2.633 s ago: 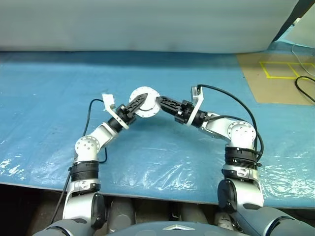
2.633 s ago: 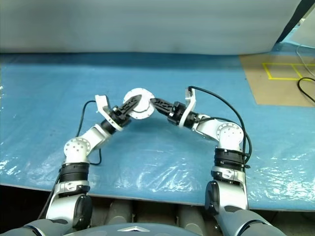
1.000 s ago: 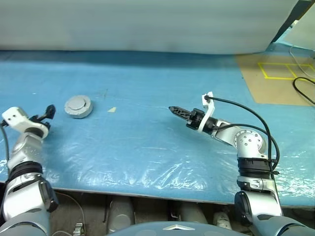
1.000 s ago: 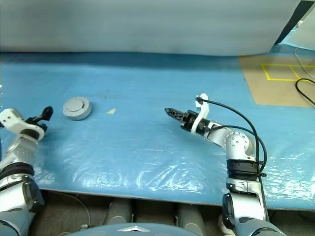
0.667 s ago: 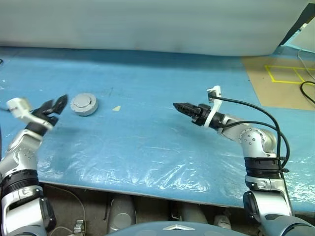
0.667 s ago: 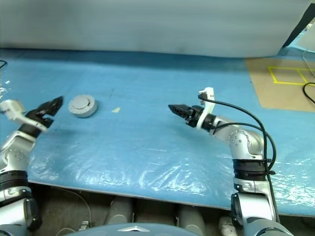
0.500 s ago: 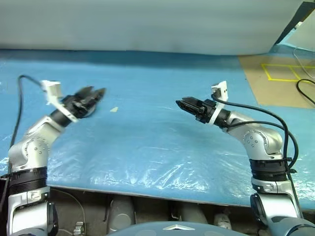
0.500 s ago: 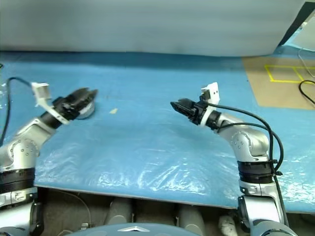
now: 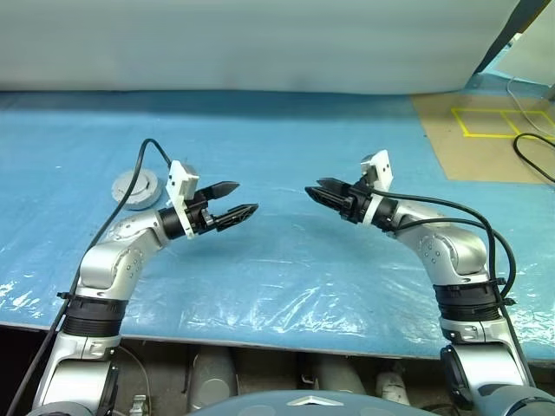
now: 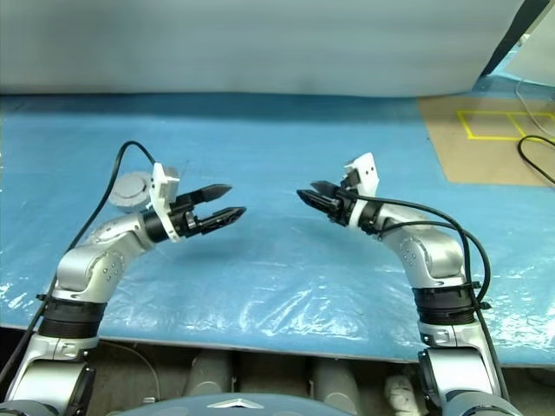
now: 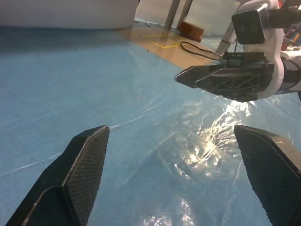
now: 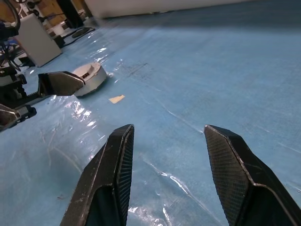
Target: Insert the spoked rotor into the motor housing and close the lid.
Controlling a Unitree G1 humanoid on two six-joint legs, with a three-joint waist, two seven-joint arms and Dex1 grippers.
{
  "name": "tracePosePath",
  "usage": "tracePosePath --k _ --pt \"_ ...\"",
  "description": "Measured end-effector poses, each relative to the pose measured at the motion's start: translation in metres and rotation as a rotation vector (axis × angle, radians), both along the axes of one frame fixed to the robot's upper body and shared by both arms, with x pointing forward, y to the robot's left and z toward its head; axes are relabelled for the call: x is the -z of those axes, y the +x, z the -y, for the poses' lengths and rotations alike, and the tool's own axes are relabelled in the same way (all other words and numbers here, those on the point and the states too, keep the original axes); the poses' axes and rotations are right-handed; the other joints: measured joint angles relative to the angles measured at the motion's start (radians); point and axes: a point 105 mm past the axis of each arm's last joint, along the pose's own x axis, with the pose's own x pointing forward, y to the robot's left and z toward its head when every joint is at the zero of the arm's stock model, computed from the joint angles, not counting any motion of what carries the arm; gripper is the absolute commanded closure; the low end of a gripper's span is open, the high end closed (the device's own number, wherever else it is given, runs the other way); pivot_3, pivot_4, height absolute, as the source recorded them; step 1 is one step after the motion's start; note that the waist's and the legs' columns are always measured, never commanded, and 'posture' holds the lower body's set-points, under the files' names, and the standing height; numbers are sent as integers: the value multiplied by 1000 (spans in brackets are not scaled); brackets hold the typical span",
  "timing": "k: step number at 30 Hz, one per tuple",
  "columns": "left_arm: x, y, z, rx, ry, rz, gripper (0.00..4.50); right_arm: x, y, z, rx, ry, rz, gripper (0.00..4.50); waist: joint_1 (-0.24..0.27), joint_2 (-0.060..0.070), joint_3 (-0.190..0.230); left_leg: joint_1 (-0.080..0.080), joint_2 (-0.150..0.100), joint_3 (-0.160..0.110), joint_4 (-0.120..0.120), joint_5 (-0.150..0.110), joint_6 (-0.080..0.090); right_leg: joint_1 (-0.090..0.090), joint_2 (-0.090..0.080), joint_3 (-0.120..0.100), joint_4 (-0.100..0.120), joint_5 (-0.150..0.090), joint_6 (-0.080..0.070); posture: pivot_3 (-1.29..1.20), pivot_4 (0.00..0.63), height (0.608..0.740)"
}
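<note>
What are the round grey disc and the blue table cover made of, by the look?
Round grey disc: likely metal, matte silver-grey with a plain, dull top; painted plastic can't be ruled out. Blue table cover: looks like thin plastic film over blue sheet, glossy, with wrinkles and bright glare patches near the front edge.

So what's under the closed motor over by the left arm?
The motor lies flat on the blue plastic sheet, partly hidden behind the left arm's cable and camera mount. Its lid is on, so whether the rotor sits inside cannot be seen.
</note>
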Motion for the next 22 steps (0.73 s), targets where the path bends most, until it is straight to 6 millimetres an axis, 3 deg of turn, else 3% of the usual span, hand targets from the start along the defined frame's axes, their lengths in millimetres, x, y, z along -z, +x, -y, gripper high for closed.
tracePosePath --k 22 --pt "6 -1 -2 19 26 -13 11 5 -4 6 14 -41 11 2043 1 0 0 0 0 0 0 0 0 0 0 0 0 0 0 0 150 740"
